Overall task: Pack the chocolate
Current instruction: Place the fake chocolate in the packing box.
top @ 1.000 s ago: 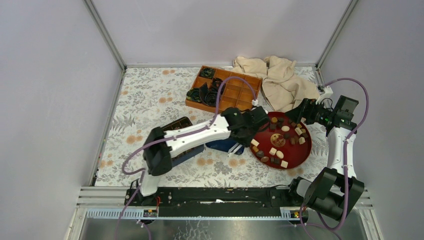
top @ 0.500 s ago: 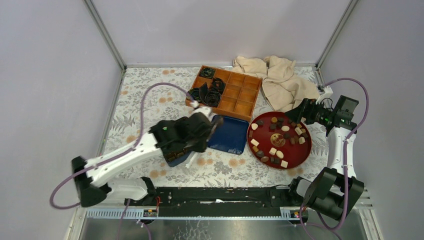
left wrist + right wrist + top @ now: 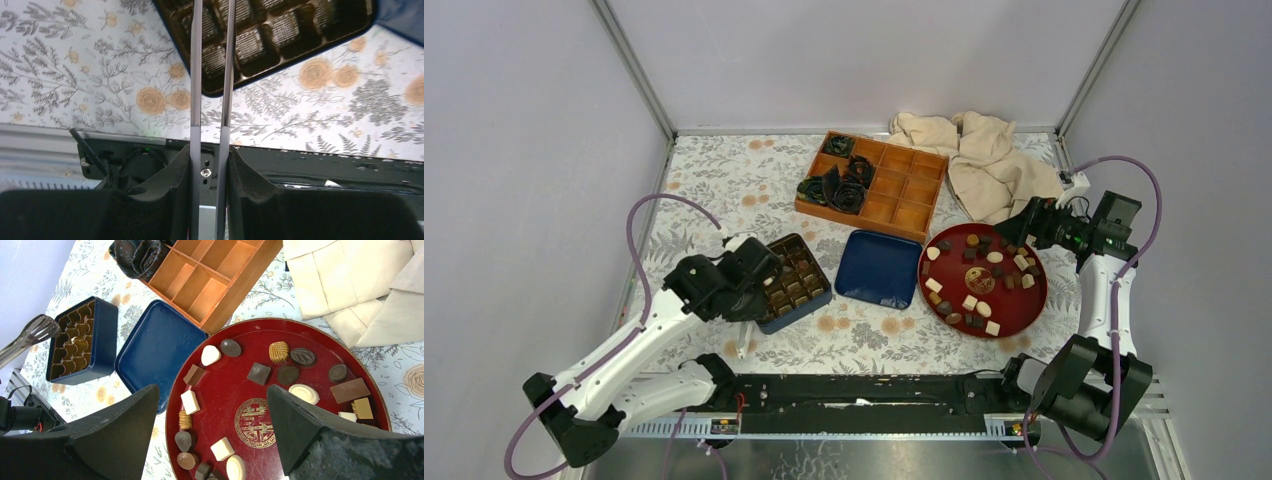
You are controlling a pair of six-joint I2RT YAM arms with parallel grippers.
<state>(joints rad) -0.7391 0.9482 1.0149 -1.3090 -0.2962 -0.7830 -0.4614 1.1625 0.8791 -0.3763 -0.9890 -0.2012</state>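
Chocolate (image 3: 259, 373) lay on the red plate (image 3: 1025, 310), below the right gripper (image 3: 211, 390).
We saw its jaws standing wide apart above the candies. The left gripper (image 3: 210, 160), clamped on metal tongs (image 3: 196, 75), hung at the edge of the blue tin (image 3: 804, 306); only its wrist view showed both tong arms against the tin's dark tray.
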